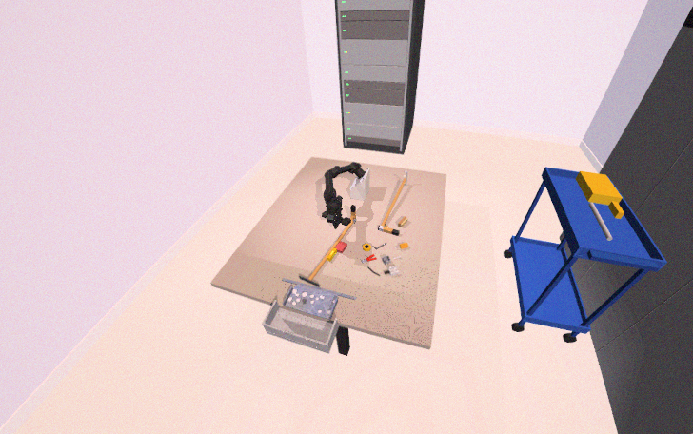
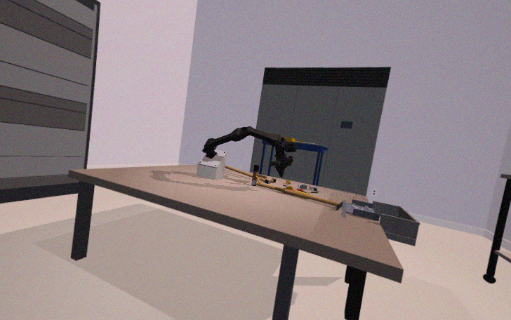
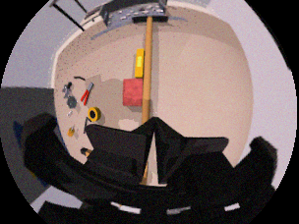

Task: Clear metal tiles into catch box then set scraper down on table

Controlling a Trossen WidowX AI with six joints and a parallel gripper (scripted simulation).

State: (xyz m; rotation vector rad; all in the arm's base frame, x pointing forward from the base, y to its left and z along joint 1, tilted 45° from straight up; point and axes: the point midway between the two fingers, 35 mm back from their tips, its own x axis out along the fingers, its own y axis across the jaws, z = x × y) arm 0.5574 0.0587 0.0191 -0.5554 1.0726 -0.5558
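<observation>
The long scraper (image 1: 320, 264) (image 2: 324, 201) (image 3: 149, 59) lies along the table, its wooden handle running out to a dark blade beside the near edge of the steel bench plate (image 1: 312, 305). An upright dark grip (image 2: 255, 174) stands at its arm-side end. Several small pale metal tiles (image 1: 304, 294) are scattered over the plate; one dark spot shows among them. The grey catch box (image 1: 301, 337) (image 2: 399, 227) adjoins the plate's far end; no tiles can be made out in it. My gripper (image 1: 335, 226) (image 2: 281, 175) (image 3: 155, 119) is shut and empty, pointing down above the table near the handle's grip end.
A red block (image 1: 341, 246) (image 3: 133, 92) and a yellow block (image 1: 331, 254) (image 3: 140, 64) lie beside the handle. A grey bar (image 1: 347, 296) crosses before the plate. A second wooden-handled tool (image 1: 394, 202), a round yellow-black item (image 1: 366, 246) (image 3: 93, 114) and red-handled pliers (image 3: 86, 94) lie to one side.
</observation>
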